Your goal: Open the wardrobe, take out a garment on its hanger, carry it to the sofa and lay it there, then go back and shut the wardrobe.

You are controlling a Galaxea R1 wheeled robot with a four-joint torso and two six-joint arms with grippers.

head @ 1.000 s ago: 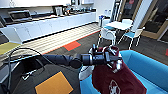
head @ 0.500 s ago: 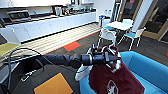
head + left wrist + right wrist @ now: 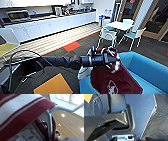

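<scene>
The maroon garment (image 3: 112, 77), with a white chest emblem and a white sleeve, hangs from my left gripper (image 3: 111, 58) over the near end of the blue sofa (image 3: 147, 70). My left arm reaches in from the left at mid height. Close up in the left wrist view are the striped collar of the garment (image 3: 18, 112) and the thin white hanger (image 3: 50, 122), whose stem runs down toward the gripper, which is shut on it. The right wrist view looks at my own dark body panels above grey carpet.
A white table (image 3: 120, 25) with white chairs (image 3: 107, 35) stands beyond the sofa. A long white kitchen counter (image 3: 50, 25) runs along the back left. An orange floor patch (image 3: 53, 86) and a red one (image 3: 71, 46) mark the carpet. A black cable loop (image 3: 15, 62) hangs at left.
The left arm and the jacket sit slightly lower over the sofa than a second ago; the room around them has hardly shifted.
</scene>
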